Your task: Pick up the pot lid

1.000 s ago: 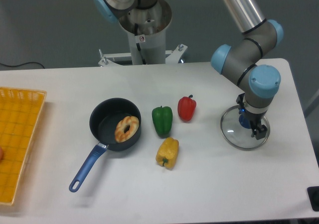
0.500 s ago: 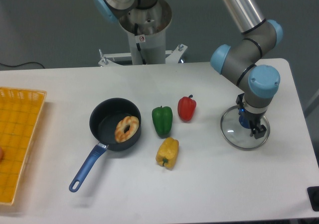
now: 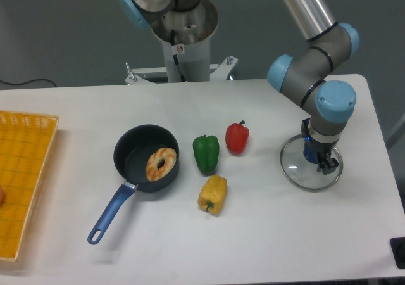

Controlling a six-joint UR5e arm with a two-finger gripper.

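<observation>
Change noted: slight. The arm (image 3: 334,102) sits a shade differently over the lid (image 3: 294,173) than it did a second ago; its blue-grey joint shows marginally higher from where I stand. The lid's rim has not shifted by any amount I can make out. It lies flat on the table (image 3: 253,234), toward the right side, beyond the red pepper (image 3: 237,138) and well apart from the pan (image 3: 134,147).

Jaws: the gripper (image 3: 318,149) is down at the lid, fingers apart, one to either side of the blue knob (image 3: 310,153). Cannot tell whether they press on it or merely flank it; the gap is too small to read from here.

Reading: the approach looks essentially done and the step in hand is probably the grasp. So slight a change suggests fine settling rather than travel. No lift visible, so the pick-up itself remains to do.

Next: close firmly on the knob, then raise straight up. Risks, by my judgement: a smooth knob could slip if caught only near its top, and an off-centre hold would let the broad, glassy disc tilt. The peppers look far enough off not to interfere with a vertical lift.
</observation>
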